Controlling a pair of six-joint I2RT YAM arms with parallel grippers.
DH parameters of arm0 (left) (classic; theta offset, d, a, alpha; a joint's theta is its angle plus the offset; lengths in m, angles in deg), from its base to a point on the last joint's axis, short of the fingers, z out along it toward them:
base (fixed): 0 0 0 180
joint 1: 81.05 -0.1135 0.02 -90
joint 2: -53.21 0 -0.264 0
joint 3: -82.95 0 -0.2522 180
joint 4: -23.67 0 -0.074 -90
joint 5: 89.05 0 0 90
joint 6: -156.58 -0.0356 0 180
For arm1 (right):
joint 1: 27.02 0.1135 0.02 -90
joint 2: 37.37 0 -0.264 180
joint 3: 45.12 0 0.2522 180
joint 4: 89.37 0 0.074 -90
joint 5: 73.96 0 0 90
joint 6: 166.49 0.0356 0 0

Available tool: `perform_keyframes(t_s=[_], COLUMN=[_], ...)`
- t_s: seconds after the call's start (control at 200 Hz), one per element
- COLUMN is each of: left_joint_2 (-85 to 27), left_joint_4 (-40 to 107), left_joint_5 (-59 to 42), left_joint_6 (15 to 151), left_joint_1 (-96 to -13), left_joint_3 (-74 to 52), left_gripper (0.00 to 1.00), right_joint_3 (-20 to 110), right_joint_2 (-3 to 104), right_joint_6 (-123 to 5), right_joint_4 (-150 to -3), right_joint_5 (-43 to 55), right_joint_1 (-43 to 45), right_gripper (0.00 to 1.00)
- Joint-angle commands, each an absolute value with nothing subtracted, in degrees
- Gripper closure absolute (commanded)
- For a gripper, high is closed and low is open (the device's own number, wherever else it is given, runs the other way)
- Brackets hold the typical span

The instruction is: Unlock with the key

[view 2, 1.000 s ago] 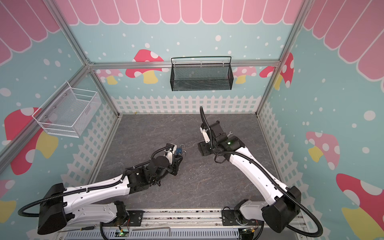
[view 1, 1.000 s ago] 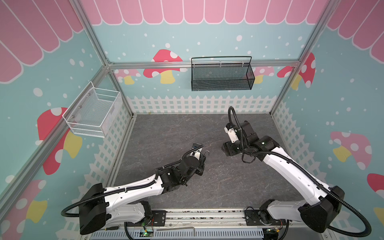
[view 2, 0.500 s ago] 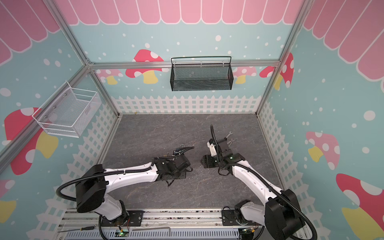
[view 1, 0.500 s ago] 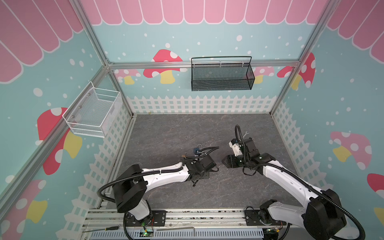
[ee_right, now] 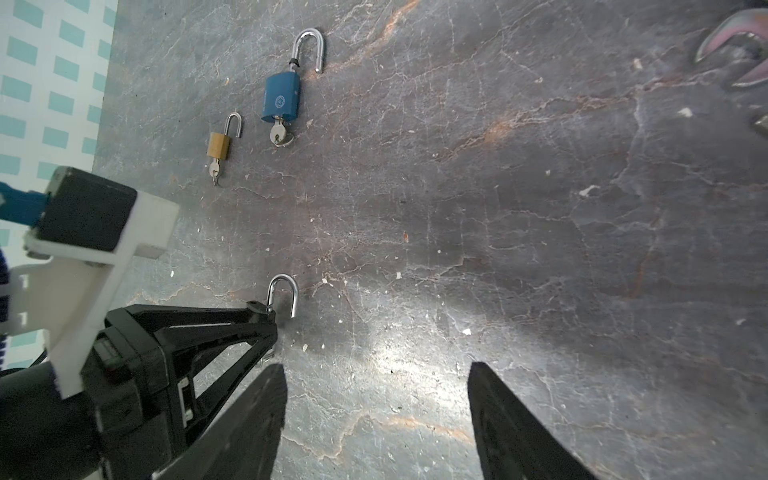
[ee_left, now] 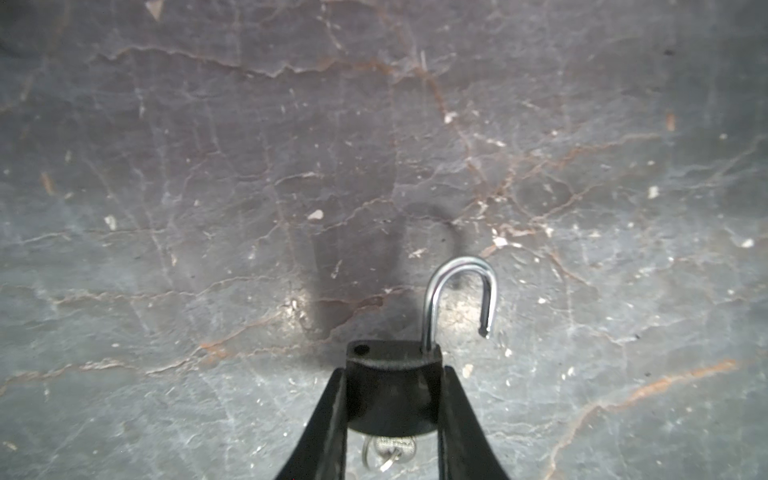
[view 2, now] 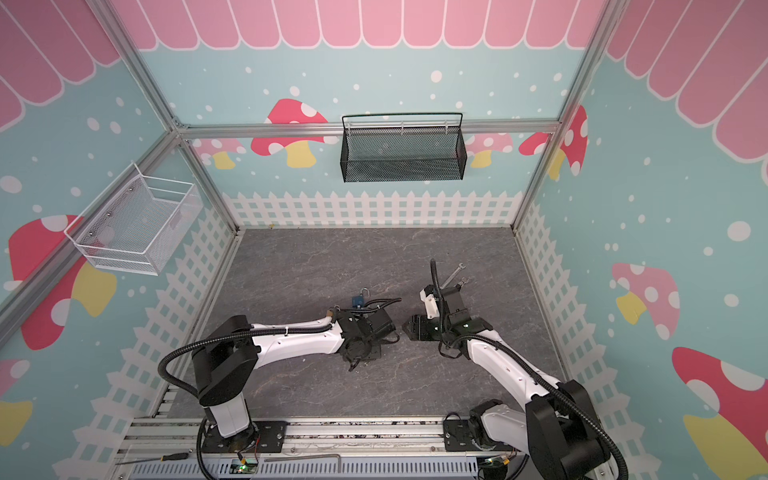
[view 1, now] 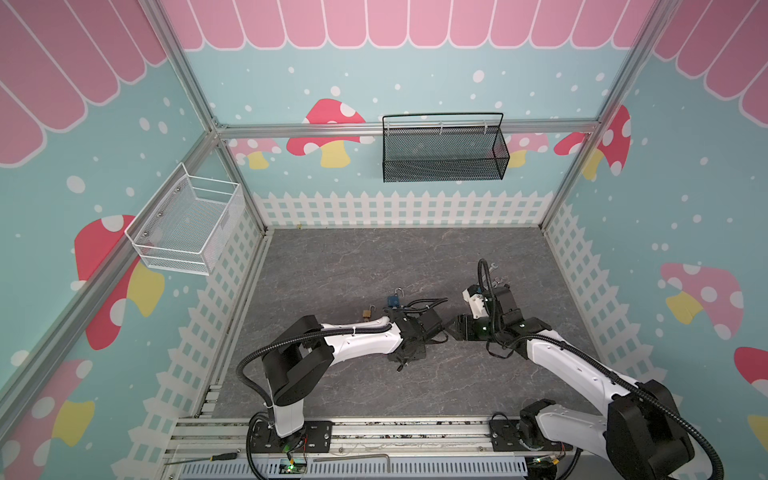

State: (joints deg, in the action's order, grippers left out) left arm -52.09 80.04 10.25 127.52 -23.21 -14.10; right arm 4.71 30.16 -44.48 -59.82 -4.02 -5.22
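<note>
Floor [view 1: 374,257]: grey, veined like stone, speckled with pale crumbs.
Left gripper [ee_left: 392,376]: clamped on the body of a black padlock [ee_left: 390,395]; whether the padlock touches the floor cannot be told.
Shackle [ee_left: 461,270]: open, one end out of its hole.
Key [ee_left: 392,449]: in the padlock's underside, half hidden by the body and the fingers.
Right gripper [ee_right: 376,368]: jaws wide apart, nothing between them, just beside the left one.
Blue padlock [ee_right: 280,97], brass padlock [ee_right: 219,145]: lying farther off, shackles open, keys in.
Wrench [ee_right: 739,54]: cut off at the frame edge.
Top views: black padlock hidden under the left arm.
</note>
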Motion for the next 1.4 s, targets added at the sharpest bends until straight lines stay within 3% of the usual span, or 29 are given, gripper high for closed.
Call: perform_keyframes(t_s=[0.0,0.395,0.82,0.951,1.056,1.161,1.236,1.396], left_joint_2=[-53.5,-55.7,-52.8,-49.6,-45.4,-39.7,-34.8,-23.6], left_joint_4=[81.1,79.4,78.6,78.3,78.2,78.4,78.4,78.0], left_joint_5=[10.3,8.2,8.2,9.0,9.9,12.9,15.2,25.1], left_joint_6=[129.6,129.1,129.9,130.0,129.2,127.8,125.8,118.2], left_joint_1=[-23.7,-23.8,-24.4,-25.0,-25.9,-27.6,-30.2,-37.9], left_joint_3=[-12.6,-13.0,-13.2,-13.9,-14.5,-16.0,-17.6,-21.4], left_gripper=[1.00,1.00,0.55,0.46,0.39,0.24,0.22,0.01], right_joint_3=[3.8,2.8,3.0,3.4,4.5,6.2,7.6,9.4], right_joint_2=[29.6,27.9,27.5,26.8,26.0,25.2,24.9,25.3], right_joint_6=[-43.9,-43.9,-43.2,-43.1,-43.0,-43.0,-42.8,-42.2], right_joint_4=[-61.2,-61.3,-61.9,-62.1,-62.1,-62.3,-63.1,-66.5], right_joint_5=[-5.1,-4.9,-4.6,-4.0,-2.8,-0.2,2.4,8.8], right_joint_1=[-6.1,-7.5,-8.3,-8.6,-9.1,-10.1,-11.2,-14.1], right_gripper=[0.29,0.29,0.29,0.28,0.27,0.25,0.23,0.18])
